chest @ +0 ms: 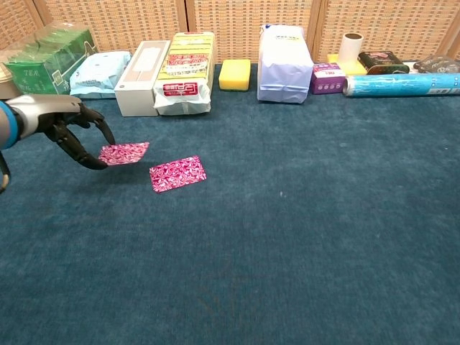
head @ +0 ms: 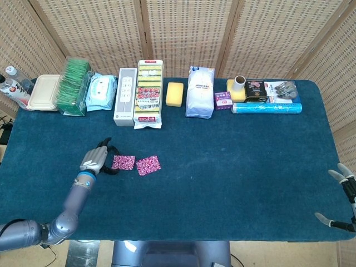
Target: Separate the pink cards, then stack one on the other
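Head view alone shows right robot hand (head: 340, 200).

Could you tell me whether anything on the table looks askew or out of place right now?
Only mildly. The card on the table lies skewed to the table edge, and the left hand holds the other pink card beside it, not yet stacked. The back-row items look orderly.

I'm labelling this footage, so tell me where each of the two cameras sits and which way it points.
Head view: high above the near edge, looking steeply down on the whole table; shows the left hand with its forearm, and the right hand at the frame's right edge.
Chest view: low at the near edge, looking across toward the back row; shows only the left hand.
Shared: the left hand holding one pink card beside the other pink card.
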Motion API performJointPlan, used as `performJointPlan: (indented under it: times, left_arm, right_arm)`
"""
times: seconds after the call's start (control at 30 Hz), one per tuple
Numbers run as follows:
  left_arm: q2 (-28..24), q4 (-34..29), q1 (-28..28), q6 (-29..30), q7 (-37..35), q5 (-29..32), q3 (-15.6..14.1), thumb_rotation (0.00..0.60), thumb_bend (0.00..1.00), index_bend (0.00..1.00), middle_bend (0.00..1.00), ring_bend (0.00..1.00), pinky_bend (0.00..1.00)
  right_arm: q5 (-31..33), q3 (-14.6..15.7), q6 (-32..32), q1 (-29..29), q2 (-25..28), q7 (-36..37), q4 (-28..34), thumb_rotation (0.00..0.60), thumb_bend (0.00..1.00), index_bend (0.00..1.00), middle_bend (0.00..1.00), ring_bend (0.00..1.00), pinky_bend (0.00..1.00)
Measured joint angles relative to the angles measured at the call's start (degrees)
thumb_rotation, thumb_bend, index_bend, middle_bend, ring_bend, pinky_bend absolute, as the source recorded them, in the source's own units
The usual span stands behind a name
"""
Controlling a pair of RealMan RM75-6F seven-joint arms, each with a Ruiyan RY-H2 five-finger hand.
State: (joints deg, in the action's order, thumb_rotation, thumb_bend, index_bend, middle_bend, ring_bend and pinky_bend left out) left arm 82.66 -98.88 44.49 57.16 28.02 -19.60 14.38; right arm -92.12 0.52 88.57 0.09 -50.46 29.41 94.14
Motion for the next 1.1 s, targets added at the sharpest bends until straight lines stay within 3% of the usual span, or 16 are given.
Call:
performJointPlan:
  times: [0.43,0.8,1.1]
  left_arm:
    - [7.2,-3.8,10.9,10.5,7.4,23.8,7.1,0.6,0.31,0.37,0.0,0.0,0.16]
    - [12.2,-1.4,15.0,20.4,11.3,27.5,10.1,0.6,0.31,0.37,0.0,0.0,0.17]
    - [19.0,6.1,15.9,25.6,11.7,28.1,13.3,0.6,0.31,0.37,0.0,0.0,0.18]
  right_arm:
    - [-0.4,0.1,0.4,-0.1,0.2,1.4,-0.6,0.6,0.0,0.1,0.0,0.0,0.0]
    - [-0.2,0.0,0.4,0.0,0.3,2.6,-1.1,0.6,0.0,0.1,0.0,0.0,0.0]
    - [-0.1,0.0,0.2,0.1,0.4,3.2,-1.3,0.6,0.0,0.1,0.0,0.0,0.0]
